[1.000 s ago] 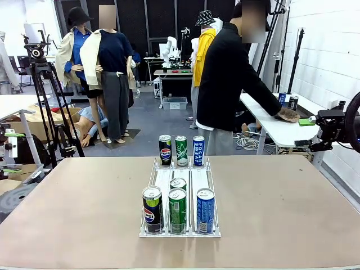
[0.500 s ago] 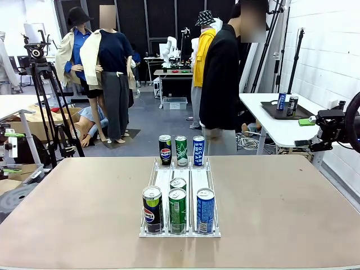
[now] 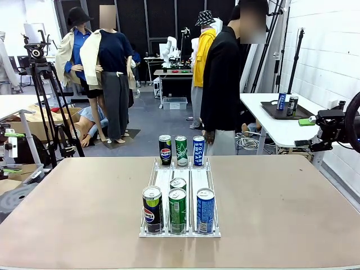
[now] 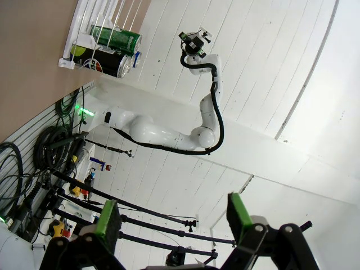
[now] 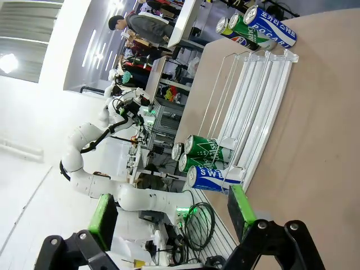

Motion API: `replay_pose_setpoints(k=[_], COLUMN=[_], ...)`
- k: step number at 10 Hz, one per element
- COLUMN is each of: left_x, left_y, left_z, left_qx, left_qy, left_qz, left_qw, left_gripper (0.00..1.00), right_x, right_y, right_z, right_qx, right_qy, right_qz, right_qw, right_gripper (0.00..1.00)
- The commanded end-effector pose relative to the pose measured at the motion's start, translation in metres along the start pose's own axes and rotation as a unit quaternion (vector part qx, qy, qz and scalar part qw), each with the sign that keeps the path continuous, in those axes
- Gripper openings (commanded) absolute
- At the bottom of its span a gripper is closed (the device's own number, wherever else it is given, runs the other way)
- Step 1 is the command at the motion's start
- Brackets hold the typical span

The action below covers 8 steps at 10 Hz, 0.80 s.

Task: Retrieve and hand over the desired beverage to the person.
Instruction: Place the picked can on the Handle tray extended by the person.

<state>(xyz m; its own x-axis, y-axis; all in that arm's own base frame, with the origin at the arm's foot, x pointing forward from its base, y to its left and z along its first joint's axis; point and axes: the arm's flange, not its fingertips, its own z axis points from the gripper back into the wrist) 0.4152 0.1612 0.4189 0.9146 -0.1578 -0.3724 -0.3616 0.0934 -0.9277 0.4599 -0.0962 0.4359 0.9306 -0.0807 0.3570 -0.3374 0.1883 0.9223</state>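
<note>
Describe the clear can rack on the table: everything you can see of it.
The rack looks like clear plastic with three lanes split by thin rails, running from the person's side of the table toward the robot. It lies flat mid-table. Three cans stand at its far end: a dark Pepsi, a green one and a blue Pocari. At the near end stand another Pepsi, a green can with a second green can behind it, and a blue can. Nothing else touches it.

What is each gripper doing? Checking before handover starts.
Left gripper: open, holding nothing.
Right gripper: open, holding nothing.
</note>
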Motion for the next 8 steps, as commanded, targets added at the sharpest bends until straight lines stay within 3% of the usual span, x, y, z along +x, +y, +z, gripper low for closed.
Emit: replay_pose_setpoints(k=[1, 8], left_x=[0.0005, 0.0005], left_y=[-0.0033, -0.0033], left_z=[-0.0006, -0.0006], left_qx=[-0.007, -0.007], left_qy=[-0.003, -0.003], left_qz=[-0.007, -0.007], left_qw=[1.0, 1.0], left_gripper=[1.0, 1.0], right_x=[-0.0002, -0.0002], right_y=[0.0001, 0.0001], right_z=[-0.0007, -0.0007], right_qx=[-0.004, -0.004], right_qy=[-0.002, -0.002], right_qz=[0.001, 0.001], right_qw=[1.0, 1.0], right_gripper=[1.0, 1.0])
